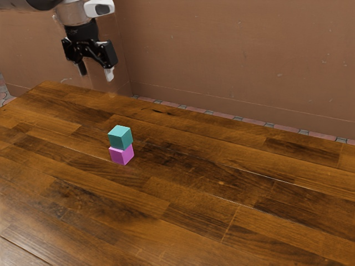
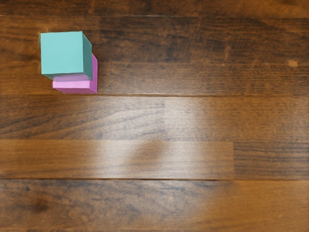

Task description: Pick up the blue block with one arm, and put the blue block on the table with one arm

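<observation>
The blue block (image 1: 120, 137), teal in colour, rests on top of a pink block (image 1: 122, 155) on the wooden table (image 1: 188, 188). High above the table's far left part in the exterior view hangs my gripper (image 1: 96, 73), open, its two fingertips well apart with nothing between them. It is up and to the left of the stack in that view, touching neither block. From the hand, the blue block (image 2: 63, 54) covers most of the pink block (image 2: 77, 87), whose side and one edge still show.
A brown wall (image 1: 238, 55) stands behind the table's far edge. A strip of patterned floor (image 1: 238, 118) runs between wall and table. Wooden planks (image 2: 193, 121) extend around the stack.
</observation>
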You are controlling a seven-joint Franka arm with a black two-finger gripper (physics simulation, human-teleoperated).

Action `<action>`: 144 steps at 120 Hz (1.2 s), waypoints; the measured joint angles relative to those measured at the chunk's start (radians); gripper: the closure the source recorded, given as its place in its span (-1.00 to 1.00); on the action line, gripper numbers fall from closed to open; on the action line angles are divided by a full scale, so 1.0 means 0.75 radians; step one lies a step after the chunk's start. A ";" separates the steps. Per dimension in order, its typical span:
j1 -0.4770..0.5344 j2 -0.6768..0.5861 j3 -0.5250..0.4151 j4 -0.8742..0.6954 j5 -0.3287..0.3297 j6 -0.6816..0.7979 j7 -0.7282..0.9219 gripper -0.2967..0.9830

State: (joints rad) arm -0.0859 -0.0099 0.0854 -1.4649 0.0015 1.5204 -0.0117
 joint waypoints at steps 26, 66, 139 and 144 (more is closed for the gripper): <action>-0.010 -0.003 0.022 0.026 0.000 -0.056 -0.026 -0.54; 0.054 0.171 0.022 0.422 0.007 -0.154 -0.053 -0.54; 0.165 0.654 0.023 0.411 -0.002 0.176 0.016 -0.54; 0.177 0.686 0.023 0.407 -0.002 0.212 0.030 -0.54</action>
State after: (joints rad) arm 0.0468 0.5050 0.1028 -1.1595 0.0001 1.6797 0.0105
